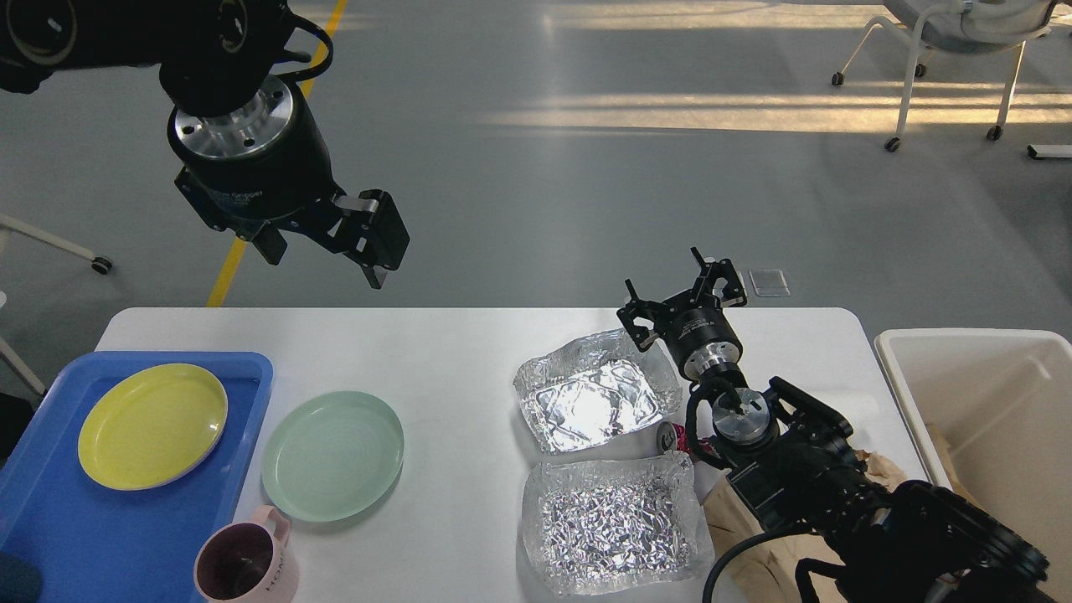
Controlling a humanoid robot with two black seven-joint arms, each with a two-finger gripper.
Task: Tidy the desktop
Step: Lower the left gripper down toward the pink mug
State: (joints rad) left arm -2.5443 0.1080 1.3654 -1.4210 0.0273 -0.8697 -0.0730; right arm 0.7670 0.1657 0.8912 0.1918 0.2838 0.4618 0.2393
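White desktop (469,352) | pink mug (244,568) lettering unreadable | left pincer (322,251) released | right pincer (680,295) released

There is a single view, from the robot's head, set high and tilted forward and down. The white table (469,352) fills the lower half of the frame, seen from close above, with its near edge cut off at the bottom. Grey floor (586,184) stretches away across the upper half. The left arm enters from the upper left corner, the right arm from the lower right corner.
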